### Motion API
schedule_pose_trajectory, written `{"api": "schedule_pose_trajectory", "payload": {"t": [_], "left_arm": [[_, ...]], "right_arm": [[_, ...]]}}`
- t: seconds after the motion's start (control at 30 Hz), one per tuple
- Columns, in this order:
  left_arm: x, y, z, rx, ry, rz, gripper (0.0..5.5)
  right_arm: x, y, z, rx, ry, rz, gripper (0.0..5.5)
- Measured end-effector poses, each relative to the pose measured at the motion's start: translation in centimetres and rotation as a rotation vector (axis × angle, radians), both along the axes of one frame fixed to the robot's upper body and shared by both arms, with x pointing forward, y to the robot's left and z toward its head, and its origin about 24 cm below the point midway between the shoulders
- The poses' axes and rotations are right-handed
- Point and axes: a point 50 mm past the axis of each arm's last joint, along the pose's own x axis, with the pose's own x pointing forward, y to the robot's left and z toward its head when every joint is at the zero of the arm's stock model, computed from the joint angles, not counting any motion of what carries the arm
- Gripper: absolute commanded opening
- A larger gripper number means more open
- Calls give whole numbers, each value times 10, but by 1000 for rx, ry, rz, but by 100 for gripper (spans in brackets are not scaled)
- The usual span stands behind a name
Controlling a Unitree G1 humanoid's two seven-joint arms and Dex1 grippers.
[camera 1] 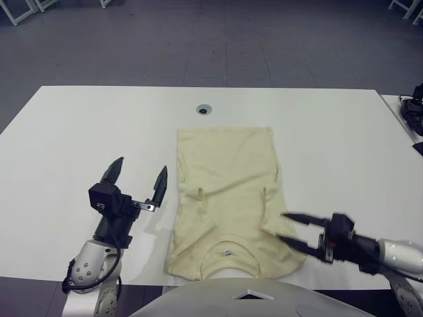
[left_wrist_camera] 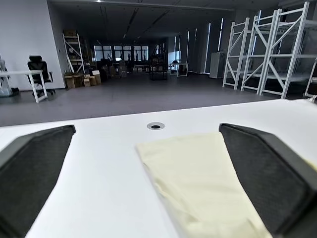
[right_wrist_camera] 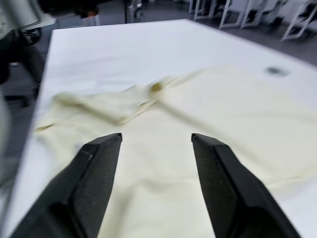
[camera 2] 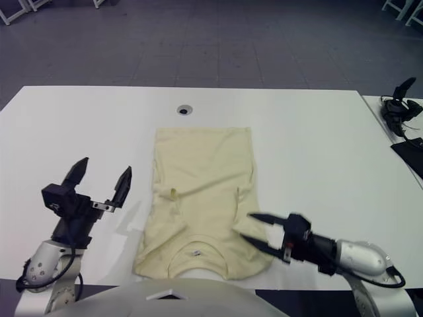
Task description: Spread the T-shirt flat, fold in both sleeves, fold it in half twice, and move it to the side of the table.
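A pale yellow T-shirt lies flat on a white table, seen from above my arms. Its collar is at the edge nearest me and its hem points away, just short of a small round grommet set in the table. Both sleeves look already turned in over the body, so the shirt reads as a tall, narrow rectangle that flares slightly toward the shoulders.

My left end effector hovers over bare table just beside the shirt's left edge, about level with the folded sleeves. Its two dark fingers are spread wide apart and hold nothing. My right end effector lies low at the shirt's near right corner, by the shoulder. Its fingers are also apart and empty, and point inward across the fabric. The lower finger does not touch the cloth.

I judge the step in hand to be the first fold in half. To do it well, I should pinch both near corners at matching points and catch every layer, including the tucked sleeves. I should then lift only enough to clear the table and carry collar to hem in one even sweep. The risks I see are gripping only the top layer, or the two sides travelling unevenly and skewing the fold.
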Motion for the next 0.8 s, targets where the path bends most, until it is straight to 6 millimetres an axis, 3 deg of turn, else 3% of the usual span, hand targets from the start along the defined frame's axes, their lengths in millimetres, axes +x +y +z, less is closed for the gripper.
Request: {"api": "schedule_pose_trajectory", "payload": {"t": [0.1, 0.27, 0.43, 0.63, 0.8], "left_arm": [[5, 17, 17, 341, -92, -9, 540], [3, 30, 15, 749, -115, -178, 540], [-11, 31, 0, 925, -92, -357, 540], [-34, 29, -26, 1090, -56, -640, 540], [-60, 27, -43, 1094, -1, -817, 540]], "right_arm": [[19, -23, 14, -32, -173, -152, 373], [17, -48, -3, -384, -314, -156, 453], [6, -55, -14, -665, -478, -1, 533], [-15, -58, -24, -871, -666, 326, 537], [-26, -56, -35, -886, -701, 517, 537]]}}
